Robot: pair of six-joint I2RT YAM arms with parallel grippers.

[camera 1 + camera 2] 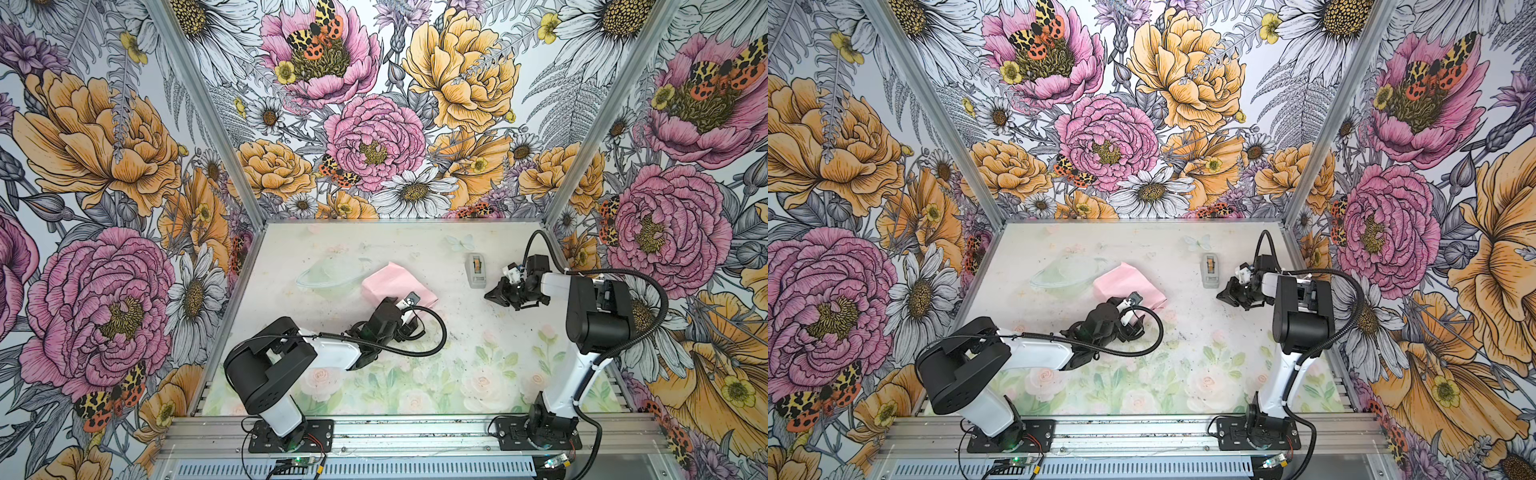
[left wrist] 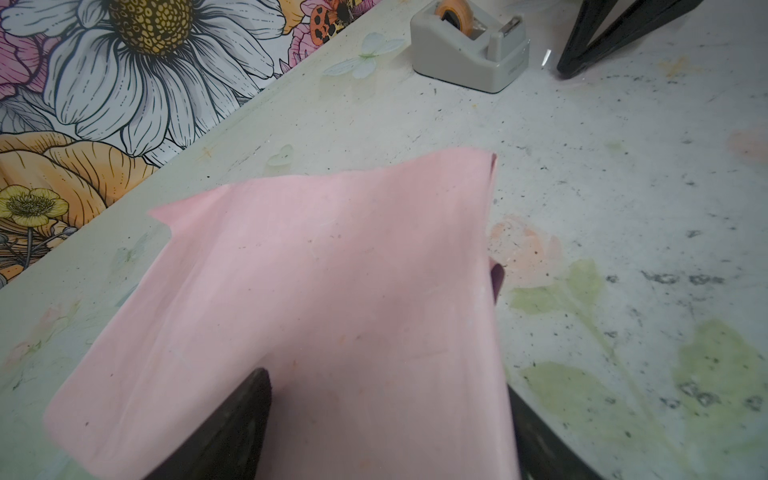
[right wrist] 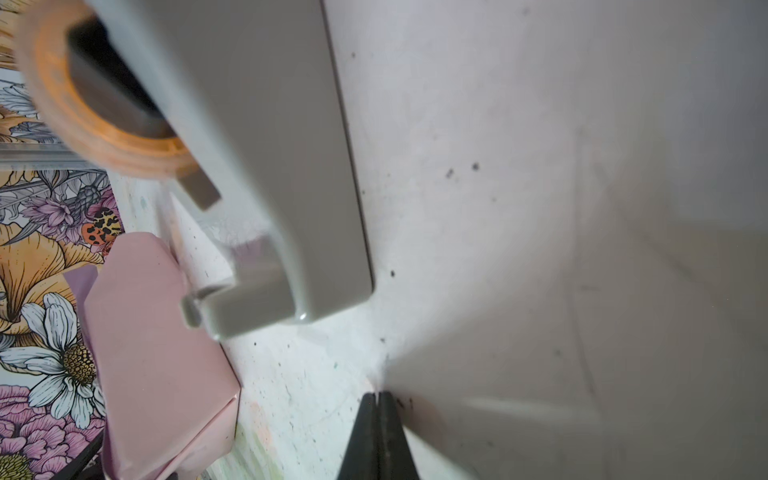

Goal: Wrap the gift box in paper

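The paper lies pale pink side out, folded into a bundle at mid-table in both top views. The gift box is hidden under it. In the left wrist view the paper shows a lilac sliver at one edge. My left gripper sits at the bundle's near end, its jaws wide and pressed against the two sides of the raised, paper-covered box. My right gripper is shut, tips together, low over the table beside the tape dispenser. Whether tape is pinched there I cannot tell.
The grey tape dispenser with an orange roll stands at the back right, between the bundle and the right arm. Flowered walls close in the table on three sides. An aluminium rail carrying both arm bases runs along the front.
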